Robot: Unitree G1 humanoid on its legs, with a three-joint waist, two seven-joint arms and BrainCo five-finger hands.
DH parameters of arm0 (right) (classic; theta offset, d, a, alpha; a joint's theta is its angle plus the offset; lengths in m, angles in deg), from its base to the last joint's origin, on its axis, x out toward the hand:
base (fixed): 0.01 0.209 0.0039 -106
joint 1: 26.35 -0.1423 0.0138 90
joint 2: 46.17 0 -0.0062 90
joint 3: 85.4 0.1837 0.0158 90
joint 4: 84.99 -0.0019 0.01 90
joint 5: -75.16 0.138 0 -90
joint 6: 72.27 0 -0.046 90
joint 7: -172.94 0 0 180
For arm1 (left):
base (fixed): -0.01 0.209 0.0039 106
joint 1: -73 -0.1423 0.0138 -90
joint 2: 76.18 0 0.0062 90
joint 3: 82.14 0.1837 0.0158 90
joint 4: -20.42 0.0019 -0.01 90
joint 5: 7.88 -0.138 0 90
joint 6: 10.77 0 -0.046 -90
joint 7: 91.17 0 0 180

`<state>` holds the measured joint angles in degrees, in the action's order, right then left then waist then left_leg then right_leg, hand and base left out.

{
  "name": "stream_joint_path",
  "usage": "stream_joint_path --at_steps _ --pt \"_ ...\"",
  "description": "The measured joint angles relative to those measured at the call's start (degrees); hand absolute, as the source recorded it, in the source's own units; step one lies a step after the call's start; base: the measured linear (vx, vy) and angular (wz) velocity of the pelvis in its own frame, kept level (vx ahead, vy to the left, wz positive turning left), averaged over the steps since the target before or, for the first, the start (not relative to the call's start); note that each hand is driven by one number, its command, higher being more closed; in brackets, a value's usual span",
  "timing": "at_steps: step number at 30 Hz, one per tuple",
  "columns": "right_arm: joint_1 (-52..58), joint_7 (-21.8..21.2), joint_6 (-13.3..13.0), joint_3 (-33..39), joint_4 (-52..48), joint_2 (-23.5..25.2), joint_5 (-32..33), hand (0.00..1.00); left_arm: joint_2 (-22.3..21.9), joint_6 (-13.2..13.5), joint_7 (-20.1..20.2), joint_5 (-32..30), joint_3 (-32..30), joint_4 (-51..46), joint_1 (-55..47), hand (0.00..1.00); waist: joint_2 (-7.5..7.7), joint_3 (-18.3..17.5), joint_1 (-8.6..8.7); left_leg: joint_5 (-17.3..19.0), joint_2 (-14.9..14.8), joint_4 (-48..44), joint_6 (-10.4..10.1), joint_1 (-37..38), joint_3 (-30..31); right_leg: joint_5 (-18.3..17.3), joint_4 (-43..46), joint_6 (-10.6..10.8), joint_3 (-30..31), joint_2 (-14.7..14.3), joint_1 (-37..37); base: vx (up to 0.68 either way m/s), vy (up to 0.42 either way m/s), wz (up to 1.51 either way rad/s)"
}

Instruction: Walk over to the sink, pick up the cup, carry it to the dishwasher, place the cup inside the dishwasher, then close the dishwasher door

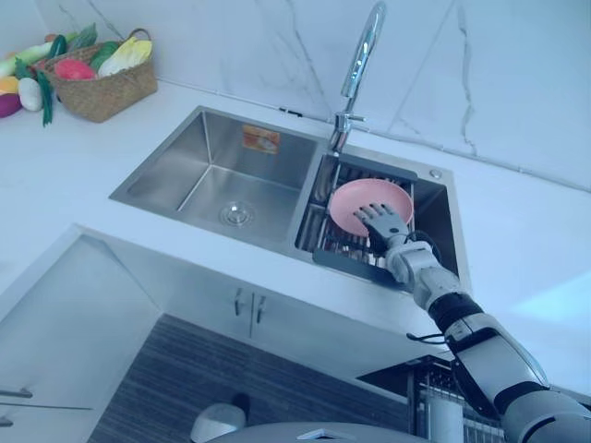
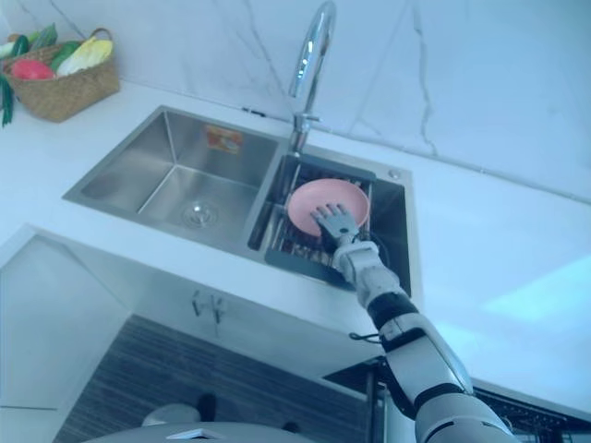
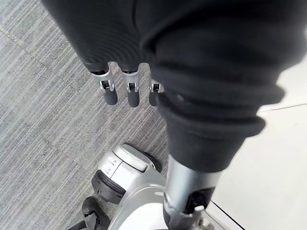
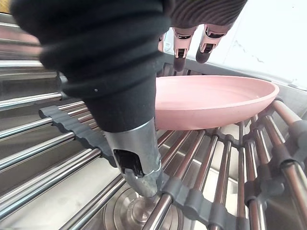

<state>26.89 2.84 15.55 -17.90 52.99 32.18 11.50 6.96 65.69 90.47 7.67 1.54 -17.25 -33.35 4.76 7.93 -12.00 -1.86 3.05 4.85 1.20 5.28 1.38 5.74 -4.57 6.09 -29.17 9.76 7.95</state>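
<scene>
The right hand (image 1: 383, 223) was out over the sink at centre right of the head view. Its fingers (image 4: 181, 45) were straight and spread above a shallow round pink dish (image 1: 355, 198), gripping nothing. That dish sat on the metal-bar drying rack (image 4: 216, 187) in the right compartment of the stainless steel double sink (image 1: 175, 152). The left compartment showed its round drain (image 1: 235, 214). A curved chrome tap (image 1: 362, 51) rose behind the rack. At upper left, a woven basket (image 1: 102, 92) on the white surface (image 1: 517, 249) carried coloured vegetables (image 1: 74, 68). The left hand (image 3: 129, 93) hung over the grey striped floor (image 3: 38, 120), fingers loose, straight and empty.
</scene>
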Motion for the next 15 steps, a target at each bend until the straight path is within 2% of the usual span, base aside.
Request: stream_joint_path --at_steps 2,5,7,15 --pt "-0.43 1.12 0.31 -0.01 0.69 -0.07 -0.95 0.0 0.0 0.15 0.08 -0.01 0.05 0.0 0.01 0.0 -0.04 0.21 -0.13 -0.02 0.01 0.0 -0.02 -0.04 0.08 0.0 0.0 0.0 -0.07 0.0 0.0 0.0 0.002 0.03" --pt "-0.8 5.96 2.12 0.0 2.67 -0.04 -2.09 0.0 -0.01 0.23 0.65 -0.27 0.23 0.13 -0.06 0.0 -0.2 0.42 -0.74 -0.05 0.07 0.01 -0.03 -0.08 0.26 -0.01 0.02 -0.01 -0.23 0.04 0.04 0.0 0.0 0.01" --pt "-0.81 7.46 3.22 0.07 3.27 -0.04 -2.24 0.0 -0.01 0.27 1.14 -1.12 0.25 0.36 -0.16 0.0 -0.23 0.45 -0.77 -0.08 0.12 0.02 0.02 -0.09 0.3 -0.03 0.04 -0.05 -0.26 0.08 0.04 0.0 0.0 0.0" --pt "-2.04 8.42 4.08 0.24 4.91 -0.04 -4.31 0.0 0.01 0.7 1.23 -1.2 0.38 0.82 -0.16 0.0 -0.38 1.33 -0.75 -0.16 0.22 0.04 0.11 -0.09 0.36 -0.18 0.09 -0.28 -0.26 0.16 0.05 0.0 0.0 0.0"
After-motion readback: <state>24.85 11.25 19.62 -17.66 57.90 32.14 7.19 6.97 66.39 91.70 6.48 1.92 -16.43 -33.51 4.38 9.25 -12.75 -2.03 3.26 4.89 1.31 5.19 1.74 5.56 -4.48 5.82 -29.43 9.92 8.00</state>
